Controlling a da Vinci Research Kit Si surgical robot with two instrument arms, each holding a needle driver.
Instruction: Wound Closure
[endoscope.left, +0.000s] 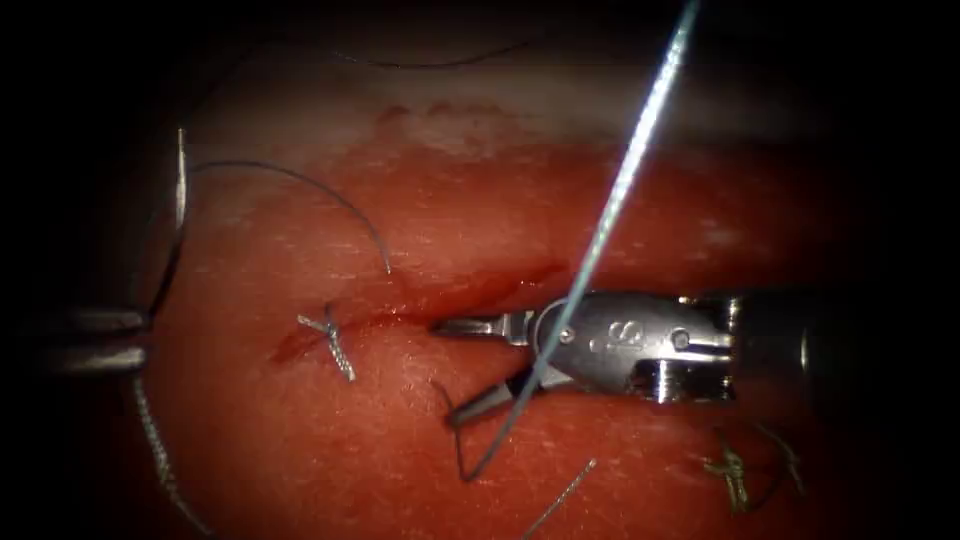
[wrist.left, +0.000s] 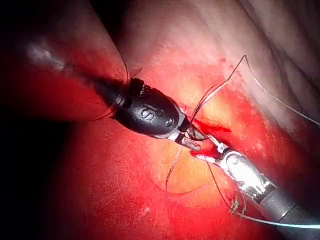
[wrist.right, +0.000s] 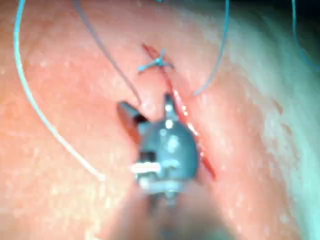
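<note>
My right tool (endoscope.left: 452, 370) comes in from the right and lies along the cut (endoscope.left: 480, 295) in the tissue. It is open and holds nothing: one jaw lies on the cut line, the other on the tissue below it. A pale thread (endoscope.left: 620, 190) runs from the top down across its hinge to a loose end by the lower jaw. The right wrist view has the same open tool (wrist.right: 148, 107) beside the cut (wrist.right: 200, 155). My left tool (endoscope.left: 95, 340) sits dim at the far left. The curved needle (endoscope.left: 178, 200) is held in its jaws.
A tied knot (endoscope.left: 335, 340) sits at the cut's left end, also the knot (wrist.right: 157, 62) ahead of the right tool. A dark thread (endoscope.left: 300, 185) arcs from the needle to the tissue above the cut. Another knot (endoscope.left: 735, 475) lies lower right. Red fluid wets the cut.
</note>
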